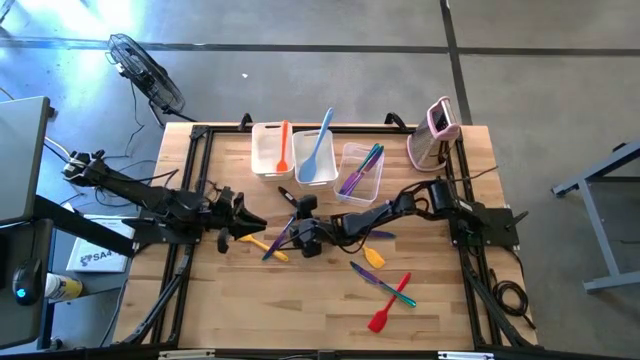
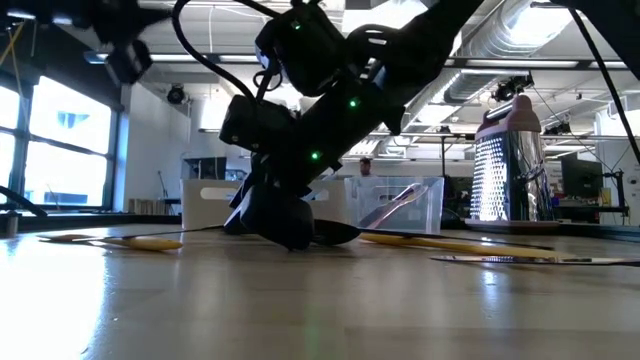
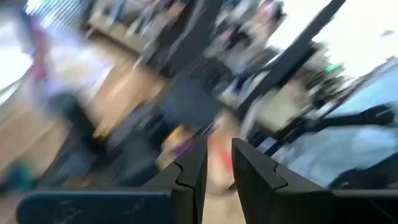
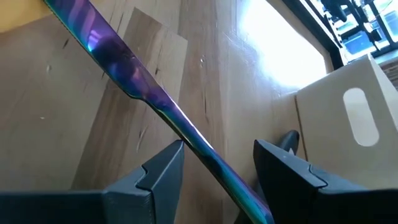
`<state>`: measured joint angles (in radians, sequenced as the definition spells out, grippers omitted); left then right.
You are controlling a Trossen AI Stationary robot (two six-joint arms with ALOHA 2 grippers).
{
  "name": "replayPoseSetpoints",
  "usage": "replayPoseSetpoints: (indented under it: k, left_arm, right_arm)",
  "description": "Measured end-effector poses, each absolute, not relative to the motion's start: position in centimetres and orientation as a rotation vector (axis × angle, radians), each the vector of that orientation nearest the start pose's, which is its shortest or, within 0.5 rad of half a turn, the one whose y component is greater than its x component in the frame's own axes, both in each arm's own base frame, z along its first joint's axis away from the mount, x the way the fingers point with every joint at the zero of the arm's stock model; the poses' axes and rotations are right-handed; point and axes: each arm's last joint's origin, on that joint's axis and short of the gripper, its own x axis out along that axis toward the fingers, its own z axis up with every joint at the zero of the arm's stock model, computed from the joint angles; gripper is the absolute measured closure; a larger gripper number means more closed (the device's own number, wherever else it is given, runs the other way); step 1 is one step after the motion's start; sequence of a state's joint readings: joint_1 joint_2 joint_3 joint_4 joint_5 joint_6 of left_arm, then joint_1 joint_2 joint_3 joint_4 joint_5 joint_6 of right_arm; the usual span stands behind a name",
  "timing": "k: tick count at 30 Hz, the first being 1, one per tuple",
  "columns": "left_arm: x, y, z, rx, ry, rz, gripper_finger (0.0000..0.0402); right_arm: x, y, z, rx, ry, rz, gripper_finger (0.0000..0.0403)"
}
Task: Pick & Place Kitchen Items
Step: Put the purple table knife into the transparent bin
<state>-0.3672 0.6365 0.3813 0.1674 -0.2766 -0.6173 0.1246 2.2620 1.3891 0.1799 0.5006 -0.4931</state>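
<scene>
A slim iridescent purple-blue utensil is seen lying flat on the wooden table, its narrow handle running between the two spread fingers of the right gripper. The fingers are parted on either side of the handle without closing on it. From above, this gripper is placed low at the table's middle, over a small cluster of utensils.

The left gripper is shown with its fingers nearly together and only a narrow gap between them; whether anything is held cannot be told. From above it is found at the table's left side, just beside a yellow utensil.

Nearer the front edge, a red spatula is crossed by a teal-handled utensil, and a yellow spoon lies close by.

Two white tubs and a clear one are lined up along the far edge: an orange spatula is stood in the left tub, a light blue spatula in the middle one, and purple and teal utensils in the right tub. One pink-and-white upright grater is set at the far right corner.

The table is framed in black rails on a grey concrete floor. One fan is seen on the floor beyond the table.
</scene>
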Motion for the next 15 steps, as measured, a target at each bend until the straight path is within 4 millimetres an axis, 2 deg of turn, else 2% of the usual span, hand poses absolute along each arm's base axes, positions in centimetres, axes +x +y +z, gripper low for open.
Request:
replayPoseSetpoints:
  k: [5, 11, 15]
  left_arm:
    - [14.4, -4.3, 22.6, -0.611, 0.28, 0.143, 0.0332]
    - [14.2, -4.3, 21.5, -0.578, 0.391, 0.16, 0.0332]
    - [14.6, -4.5, 20.6, -0.654, 0.452, 0.205, 0.0332]
  right_arm:
    - [46.1, 4.5, 9.8, -0.666, 0.746, -0.192, 0.0215]
    - [46.0, 4.6, 9.7, -0.632, 0.747, -0.204, 0.0215]
    - [46.0, 5.0, 9.8, -0.618, 0.743, -0.211, 0.0215]
